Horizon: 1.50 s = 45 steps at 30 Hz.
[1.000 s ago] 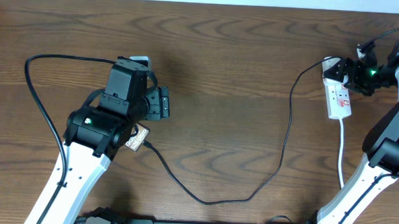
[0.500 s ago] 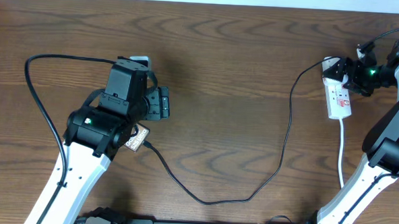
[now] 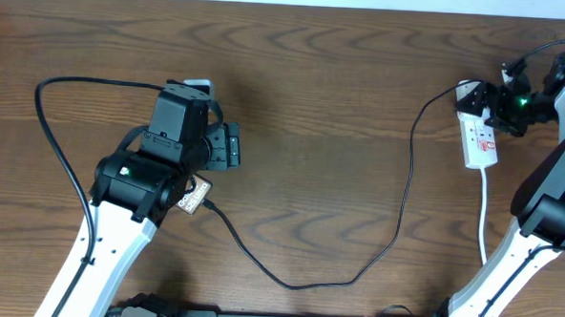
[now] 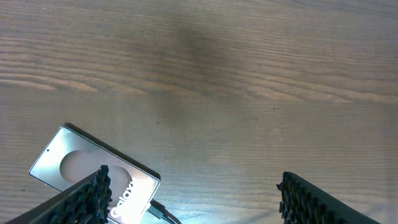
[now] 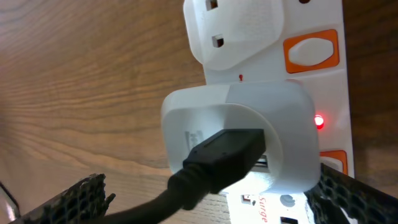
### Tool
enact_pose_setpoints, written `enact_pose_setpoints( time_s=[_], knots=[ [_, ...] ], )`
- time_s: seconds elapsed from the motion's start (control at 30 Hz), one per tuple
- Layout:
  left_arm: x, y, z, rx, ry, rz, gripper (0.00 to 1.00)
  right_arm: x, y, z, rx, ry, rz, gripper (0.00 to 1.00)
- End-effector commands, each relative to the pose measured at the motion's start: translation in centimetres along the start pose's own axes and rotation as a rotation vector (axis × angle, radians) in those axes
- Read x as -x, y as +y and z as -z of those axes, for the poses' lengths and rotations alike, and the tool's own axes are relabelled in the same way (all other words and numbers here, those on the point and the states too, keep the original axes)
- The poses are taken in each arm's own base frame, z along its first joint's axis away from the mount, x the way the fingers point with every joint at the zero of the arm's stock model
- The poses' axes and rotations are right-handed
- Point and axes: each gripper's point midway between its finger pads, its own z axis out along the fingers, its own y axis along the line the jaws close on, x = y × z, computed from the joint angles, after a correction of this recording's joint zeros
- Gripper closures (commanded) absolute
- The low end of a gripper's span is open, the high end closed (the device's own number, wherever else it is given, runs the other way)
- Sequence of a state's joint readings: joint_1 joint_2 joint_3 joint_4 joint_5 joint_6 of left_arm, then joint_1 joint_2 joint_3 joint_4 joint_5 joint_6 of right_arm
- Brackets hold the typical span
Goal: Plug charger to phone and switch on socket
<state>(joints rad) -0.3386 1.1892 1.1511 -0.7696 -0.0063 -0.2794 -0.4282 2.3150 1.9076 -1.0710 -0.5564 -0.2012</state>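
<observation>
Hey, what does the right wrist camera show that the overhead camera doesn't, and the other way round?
Only the right wrist view: a lit red indicator beside the white adapter, an orange rocker switch, and the black USB plug seated in that adapter.

Only the overhead view: the full run of the charger across the table to the phone, which lies partly under the left arm.

Both show the socket, the charger's cable leaving it, and the wood tabletop.
</observation>
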Motion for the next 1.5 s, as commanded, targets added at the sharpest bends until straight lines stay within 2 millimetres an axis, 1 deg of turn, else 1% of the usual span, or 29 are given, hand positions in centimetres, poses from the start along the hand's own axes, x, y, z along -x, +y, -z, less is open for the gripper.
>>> enact_pose_setpoints(
  time_s=[0.0, 0.17, 0.27, 0.3, 0.4, 0.43, 0.57, 0.6, 0.67, 0.73, 0.8, 0.87, 0.97, 1.07, 1.17, 1.23, 1.47],
  knots=[
    [0.5, 0.0, 0.3, 0.008, -0.016, -0.02, 0.16, -2.7, 0.4, -3.9, 0.019, 0.105, -0.019, 0.01],
    [0.5, 0.0, 0.3, 0.008, -0.016, -0.02, 0.16, -3.0, 0.5, -3.8, 0.024, 0.117, -0.032, 0.01],
    [0.5, 0.0, 0.3, 0.007, -0.016, -0.02, 0.16, -3.0, 0.6, -3.2, 0.022, 0.121, -0.04, 0.01],
    [0.5, 0.0, 0.3, 0.007, -0.016, -0.02, 0.16, -2.9, 0.7, -2.8, 0.021, 0.116, -0.04, 0.01],
    [0.5, 0.0, 0.3, 0.007, -0.016, -0.02, 0.16, -2.0, 1.1, -0.5, 0.009, 0.064, -0.047, 0.01],
    [0.5, 0.0, 0.3, 0.007, -0.016, -0.02, 0.16, -1.6, 1.2, 0.5, 0.001, 0.038, -0.052, 0.01],
    [0.5, 0.0, 0.3, 0.008, -0.016, -0.02, 0.16, -0.4, 0.3, 5.7, -0.161, -0.072, -0.183, 0.01],
    [0.5, 0.0, 0.3, 0.008, -0.016, -0.02, 0.16, -0.2, 0.5, 7.6, -0.201, -0.11, -0.197, 0.01],
    [0.5, 0.0, 0.3, 0.007, -0.016, -0.02, 0.16, -0.1, 1.0, 10.4, -0.262, -0.164, -0.218, 0.01],
    [0.5, 0.0, 0.3, 0.007, -0.016, -0.02, 0.16, -0.5, 1.9, 13.6, -0.325, -0.223, -0.24, 0.01],
    [0.5, 0.0, 0.3, 0.007, -0.016, -0.02, 0.16, -1.0, 3.3, 16.2, -0.345, -0.27, -0.24, 0.01],
    [0.5, 0.0, 0.3, 0.008, -0.016, -0.02, 0.16, -1.9, 5.0, 18.4, -0.343, -0.305, -0.223, 0.01],
    [0.5, 0.0, 0.3, 0.008, -0.016, -0.02, 0.16, -2.7, 7.4, 21.1, -0.342, -0.363, -0.189, 0.01],
    [0.5, 0.0, 0.2, 0.008, -0.015, -0.02, 0.16, -3.2, 8.8, 23.0, -0.341, -0.417, -0.162, 0.01],
    [0.5, 0.0, 0.2, 0.008, -0.013, -0.021, 0.16, -3.5, 9.7, 24.3, -0.341, -0.453, -0.147, 0.01],
    [0.5, 0.0, 0.2, 0.008, -0.013, -0.021, 0.16, -3.6, 9.9, 24.7, -0.341, -0.464, -0.142, 0.01],
    [0.5, 0.0, 0.1, 0.008, -0.013, -0.021, 0.16, -3.7, 9.9, 24.7, -0.342, -0.462, -0.143, 0.01]
  ],
)
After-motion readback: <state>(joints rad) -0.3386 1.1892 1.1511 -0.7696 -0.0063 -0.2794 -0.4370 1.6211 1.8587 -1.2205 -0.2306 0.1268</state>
